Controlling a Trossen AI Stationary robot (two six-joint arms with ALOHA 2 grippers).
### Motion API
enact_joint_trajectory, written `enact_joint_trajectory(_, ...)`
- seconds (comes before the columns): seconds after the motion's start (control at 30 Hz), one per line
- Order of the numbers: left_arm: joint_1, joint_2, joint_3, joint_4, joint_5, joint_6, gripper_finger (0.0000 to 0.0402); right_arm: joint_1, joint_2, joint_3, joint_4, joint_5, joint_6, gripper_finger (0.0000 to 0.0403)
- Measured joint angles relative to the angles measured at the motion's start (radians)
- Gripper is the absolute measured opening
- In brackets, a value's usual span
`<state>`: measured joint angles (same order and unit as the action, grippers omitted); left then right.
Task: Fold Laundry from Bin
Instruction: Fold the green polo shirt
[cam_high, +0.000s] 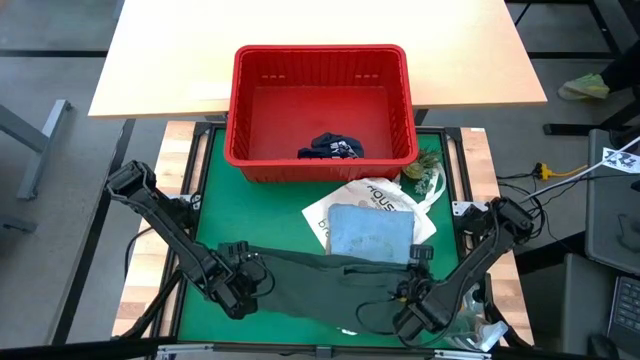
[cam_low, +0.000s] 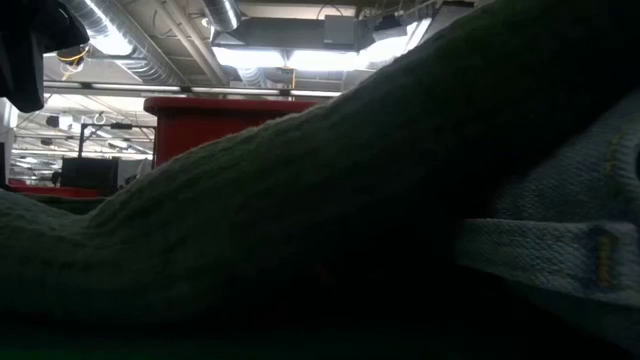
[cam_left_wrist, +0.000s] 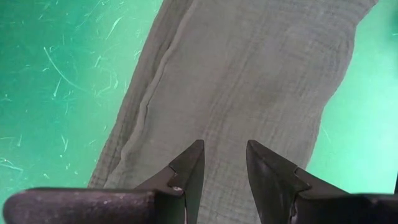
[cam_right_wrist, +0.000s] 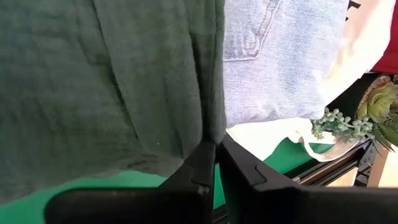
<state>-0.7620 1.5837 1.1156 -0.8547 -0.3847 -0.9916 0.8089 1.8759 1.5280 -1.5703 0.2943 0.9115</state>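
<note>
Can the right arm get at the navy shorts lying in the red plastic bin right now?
Probably not yet: the right gripper is pinched on the dark olive-green garment at the near edge. The navy shorts lie uncovered in the red plastic bin, beyond the folded light blue shirt.

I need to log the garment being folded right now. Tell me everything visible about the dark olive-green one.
The dark olive-green garment is a soft, crinkled gauze-like cloth with a raised seam running along it. It lies spread across the near part of the green mat, stretched between both arms, its far edge against the folded light blue garment. The right gripper pinches an edge fold; the left gripper stands open just over the fabric.
</note>
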Motion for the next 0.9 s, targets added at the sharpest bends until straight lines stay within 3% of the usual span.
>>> enact_joint_trajectory(0.2, 0.000, 0.000, 0.000, 0.000, -0.019, 0.000, 0.0119, 0.000, 0.000, 0.000, 0.000, -0.011, 0.000, 0.0022)
enact_joint_trajectory(0.5, 0.000, 0.000, 0.000, 0.000, -0.044, 0.000, 0.0170, 0.000, 0.000, 0.000, -0.001, -0.045, 0.058, 0.0032)
enact_joint_trajectory(0.9, 0.000, 0.000, 0.000, 0.016, -0.044, 0.000, 0.0179, 0.000, 0.000, 0.000, -0.001, -0.087, 0.045, 0.0180)
